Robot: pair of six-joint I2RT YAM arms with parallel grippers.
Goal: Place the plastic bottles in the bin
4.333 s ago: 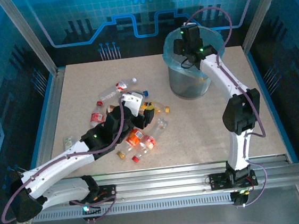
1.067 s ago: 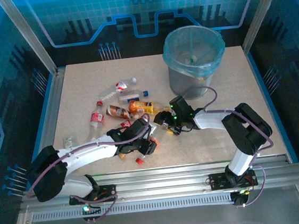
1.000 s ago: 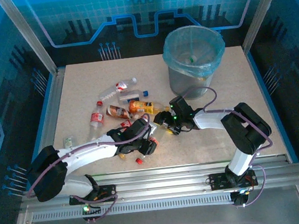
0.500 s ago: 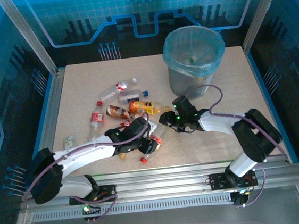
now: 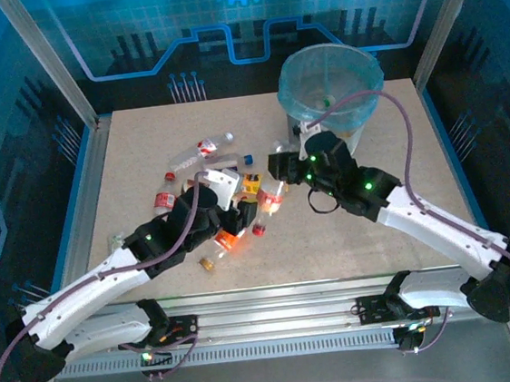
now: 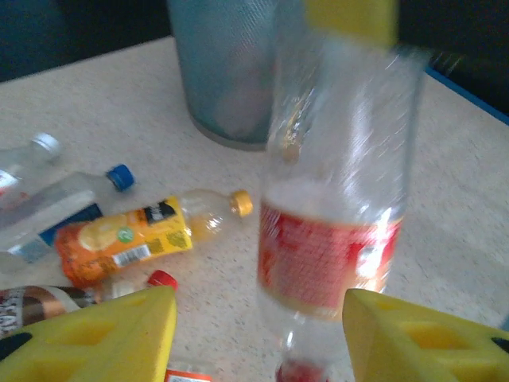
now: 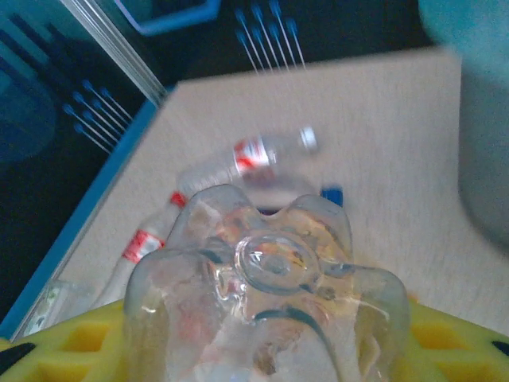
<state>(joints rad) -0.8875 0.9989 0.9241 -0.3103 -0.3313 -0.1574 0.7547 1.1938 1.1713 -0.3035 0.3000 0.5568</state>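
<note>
Right pincer clamps a clear bottle by its base, cap down, centre frame, short of the bin at upper right. Left pincer, fingers apart, grip unclear, crowds it: a knock or slip could drop it.

The worktop is speckled beige, and the bin has a pale blue liner. One clear bottle wears a red label; an orange-labelled bottle has a yellow cap.

legible text: none | bottle red label: too blurred
</note>
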